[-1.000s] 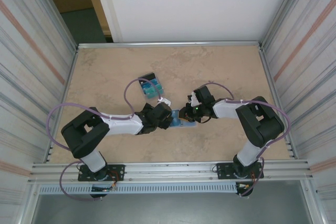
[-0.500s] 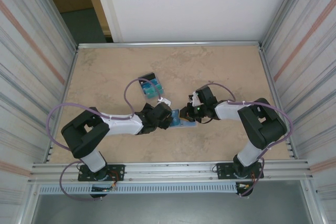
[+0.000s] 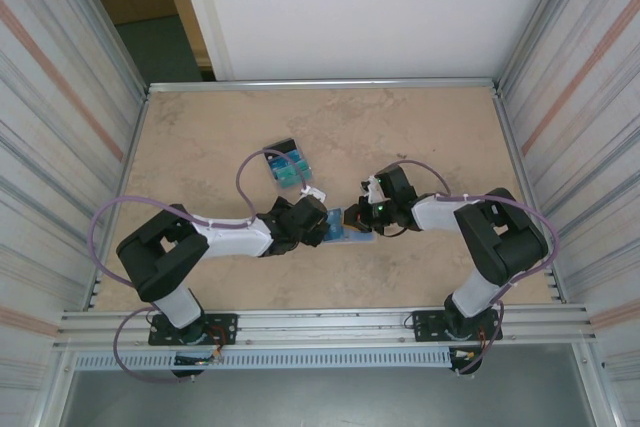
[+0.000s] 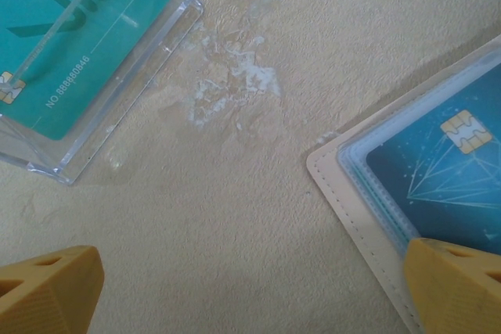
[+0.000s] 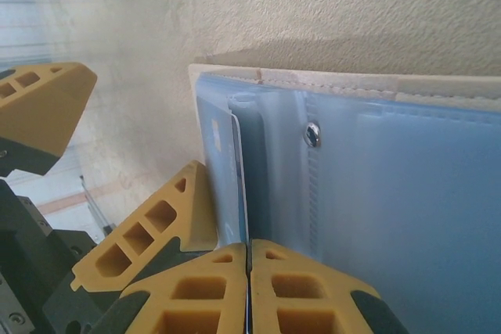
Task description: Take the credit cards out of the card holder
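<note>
Holder (image 3: 345, 228) lies open on the worktop (image 3: 430, 137), pale blue sleeves up, between the two pincers and close to both.

At its edge the right pincer (image 5: 249, 271) has just finished closing. Over the last second its jaws drew the last bit together, and they now pinch the thin edge of a card (image 5: 237, 177) that stands out of a sleeve. The arm has barely shifted meanwhile. The grip looks made, so the card seems ready to be drawn out, though most of it is still inside the holder.

The left pincer (image 4: 250, 291) has stayed spread wide, holding nothing. One fingertip (image 4: 458, 287) sits over the holder's corner, apparently to pin it down; whether it presses cannot be told.

The right wrist view shows the pinch itself, which the top view hides under the right pincer (image 3: 358, 215). The left wrist view shows a dark blue chip card (image 4: 446, 170) still sleeved, and a teal card (image 4: 78, 29) in a clear box (image 4: 125, 103). The top view places that box (image 3: 283, 167) beyond the left pincer, apart from the holder.
</note>
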Motion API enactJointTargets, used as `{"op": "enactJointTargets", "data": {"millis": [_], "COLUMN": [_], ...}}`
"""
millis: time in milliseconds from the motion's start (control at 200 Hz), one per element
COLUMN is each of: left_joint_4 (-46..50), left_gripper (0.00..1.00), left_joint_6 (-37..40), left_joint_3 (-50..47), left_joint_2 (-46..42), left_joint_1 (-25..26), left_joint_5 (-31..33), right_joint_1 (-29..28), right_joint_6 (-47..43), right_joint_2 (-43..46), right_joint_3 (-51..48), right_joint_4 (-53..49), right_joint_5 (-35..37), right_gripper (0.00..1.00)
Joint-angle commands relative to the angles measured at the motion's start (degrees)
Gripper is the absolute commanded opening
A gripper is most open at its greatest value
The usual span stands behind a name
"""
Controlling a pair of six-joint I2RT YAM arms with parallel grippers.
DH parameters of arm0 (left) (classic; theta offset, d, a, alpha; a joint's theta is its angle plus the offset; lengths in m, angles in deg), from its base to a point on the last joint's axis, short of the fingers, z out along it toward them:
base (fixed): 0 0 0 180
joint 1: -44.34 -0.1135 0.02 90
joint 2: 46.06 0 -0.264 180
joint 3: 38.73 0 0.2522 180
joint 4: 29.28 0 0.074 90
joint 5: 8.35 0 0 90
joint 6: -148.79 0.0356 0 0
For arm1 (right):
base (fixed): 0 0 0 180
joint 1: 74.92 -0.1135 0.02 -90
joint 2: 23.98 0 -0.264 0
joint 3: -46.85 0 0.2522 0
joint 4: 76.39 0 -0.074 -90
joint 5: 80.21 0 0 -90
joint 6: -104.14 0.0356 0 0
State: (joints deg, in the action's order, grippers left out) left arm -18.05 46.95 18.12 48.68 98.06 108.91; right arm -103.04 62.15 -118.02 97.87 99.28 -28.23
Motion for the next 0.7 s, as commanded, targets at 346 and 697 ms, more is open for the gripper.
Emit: {"op": "enactJointTargets", "data": {"millis": [346, 697], "left_joint_4": [4.26, 3.46], "left_gripper": [0.99, 0.99], "left_joint_6": [0.77, 1.11], "left_joint_3": [-0.46, 0.67], "left_joint_2": [0.96, -5.78], "left_joint_1": [-0.09, -0.68], "left_joint_5": [1.04, -1.34], "right_joint_1": [1.82, 2.0], "right_joint_6": [0.43, -0.37], "right_joint_2": [3.25, 1.52], "right_joint_3": [-1.68, -1.77], "right_joint_4": [1.16, 1.07], "right_joint_5": [-1.49, -1.62], "right_gripper": [0.07, 0.07]}}
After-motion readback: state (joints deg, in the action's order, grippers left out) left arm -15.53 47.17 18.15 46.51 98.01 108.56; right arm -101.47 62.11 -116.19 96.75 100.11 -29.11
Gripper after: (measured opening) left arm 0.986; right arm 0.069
